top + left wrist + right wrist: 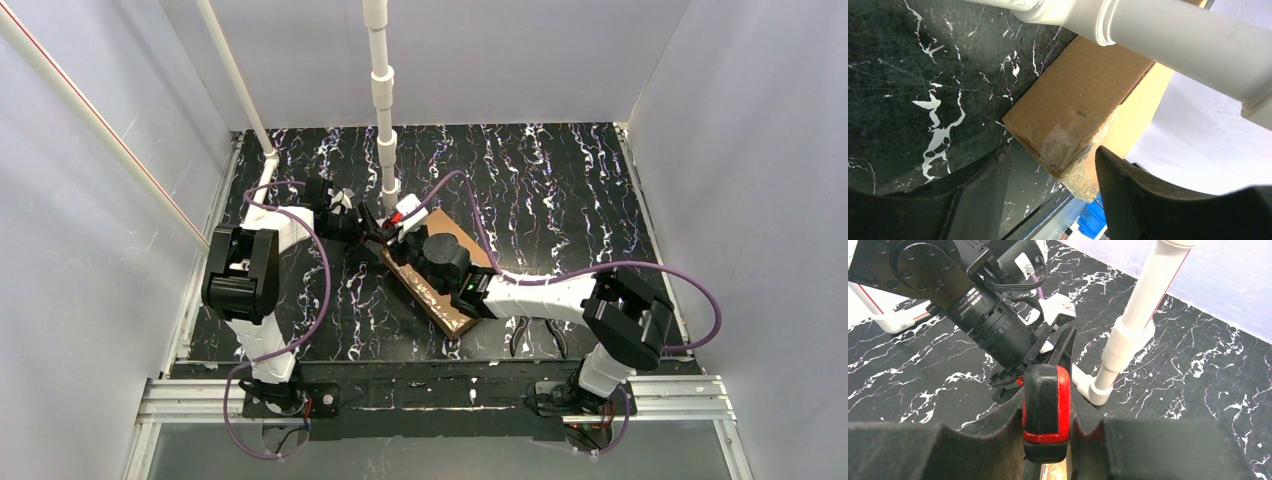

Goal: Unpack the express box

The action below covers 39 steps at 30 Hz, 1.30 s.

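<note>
The express box (445,308), flat brown cardboard, lies slanted at the table's middle, mostly under my right wrist. In the left wrist view its taped corner (1068,115) sits between my left gripper's (1048,197) spread fingers (1143,200), which do not touch it. My left gripper (372,233) is at the box's far end. My right gripper (1045,442) is shut on a red and black tool handle (1045,405) and holds it over the box's far end, close to the left gripper (1048,352). In the top view it (402,217) is beside the white pipe.
An upright white PVC pipe (384,120) stands just behind the grippers; it also shows in the right wrist view (1140,325). Pliers (535,335) lie near the front edge, right of the box. A blue thing shows beyond the table's edge.
</note>
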{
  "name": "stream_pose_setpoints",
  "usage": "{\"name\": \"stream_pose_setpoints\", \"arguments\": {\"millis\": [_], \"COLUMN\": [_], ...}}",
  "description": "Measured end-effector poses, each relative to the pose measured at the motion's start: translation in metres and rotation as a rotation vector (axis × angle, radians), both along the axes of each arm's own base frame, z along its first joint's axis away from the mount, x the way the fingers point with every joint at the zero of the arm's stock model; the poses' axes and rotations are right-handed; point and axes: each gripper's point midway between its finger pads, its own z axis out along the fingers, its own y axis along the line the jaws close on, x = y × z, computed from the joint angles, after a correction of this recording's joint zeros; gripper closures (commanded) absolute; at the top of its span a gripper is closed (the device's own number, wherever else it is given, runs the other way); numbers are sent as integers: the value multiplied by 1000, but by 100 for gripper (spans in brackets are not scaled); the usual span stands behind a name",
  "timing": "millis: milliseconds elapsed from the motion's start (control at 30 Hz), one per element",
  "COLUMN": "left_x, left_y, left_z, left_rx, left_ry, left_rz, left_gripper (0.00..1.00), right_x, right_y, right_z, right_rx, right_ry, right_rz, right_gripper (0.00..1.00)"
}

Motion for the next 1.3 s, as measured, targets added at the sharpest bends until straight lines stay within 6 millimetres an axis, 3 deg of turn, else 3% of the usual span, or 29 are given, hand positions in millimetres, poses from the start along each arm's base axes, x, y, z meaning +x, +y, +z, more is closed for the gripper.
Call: {"name": "stream_pose_setpoints", "arguments": {"millis": [200, 533, 733, 1300], "left_x": [2, 4, 4, 4], "left_y": [0, -2, -3, -3], "left_z": [1, -4, -3, -3], "left_rx": [-5, -25, -38, -41], "left_ry": [-5, 16, 15, 16], "left_rz": [5, 10, 9, 7], "left_gripper": [37, 48, 49, 49], "right_x": [2, 6, 8, 4], "right_y": [2, 4, 5, 8], "right_z": [1, -8, -20, -19], "right_rx": [24, 19, -2, -2], "right_ry": [-12, -10, 4, 2], "right_rz": [-6, -26, -35, -24], "right_gripper": [99, 99, 99, 99]}}
